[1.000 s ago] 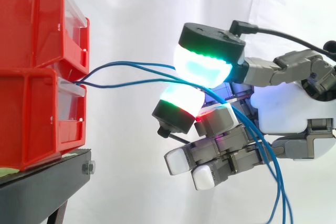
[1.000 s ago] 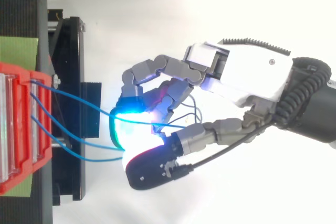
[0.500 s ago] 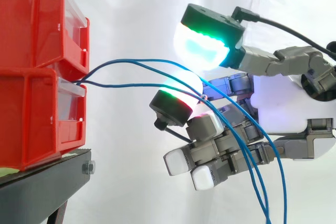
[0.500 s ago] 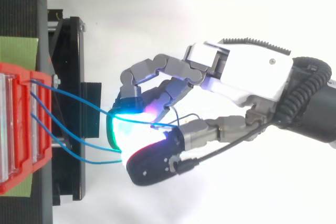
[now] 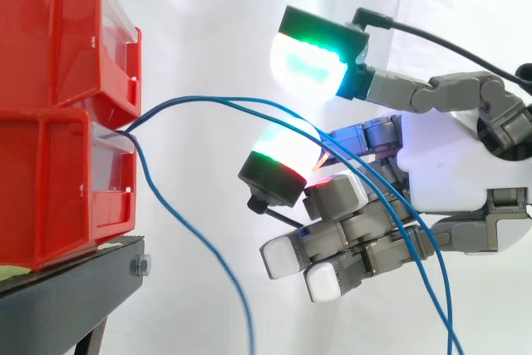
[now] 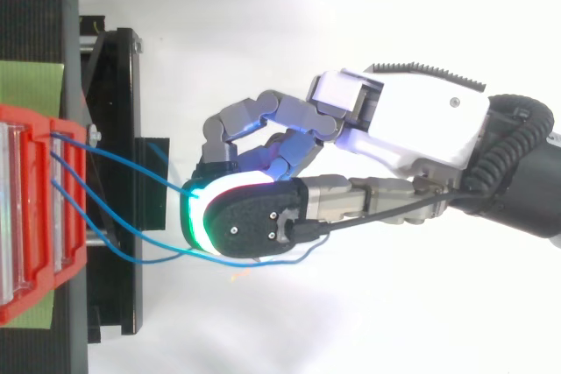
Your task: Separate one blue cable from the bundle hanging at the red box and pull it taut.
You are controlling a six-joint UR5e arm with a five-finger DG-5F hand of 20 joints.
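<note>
Two stacked red bins (image 5: 58, 106) stand at the left on a black stand (image 5: 66, 288). Thin blue cables (image 5: 208, 99) leave the gap between the bins. Two of them arc right to my hand (image 5: 440, 164) and run down past the curled lower fingers. A third blue cable (image 5: 179, 222) hangs loose from the bins toward the bottom edge. The glowing thumb pad (image 5: 307, 60) is raised well above the glowing finger pad (image 5: 283, 160), and the two cables pass through that gap, lying on the finger pad. From above, the hand (image 6: 412, 120) reaches left toward the bins (image 6: 26, 216).
A white curtain backs the scene. The black stand (image 6: 114, 129) juts out under the bins toward the hand. A green patch (image 6: 31, 85) lies beside the bins in the top view. Open space lies below the hand and between it and the bins.
The thumb has lifted off the finger pad, widening the gap. One blue cable slipped out from between them and now hangs straight down from the bins. Two cables stay across the finger.
</note>
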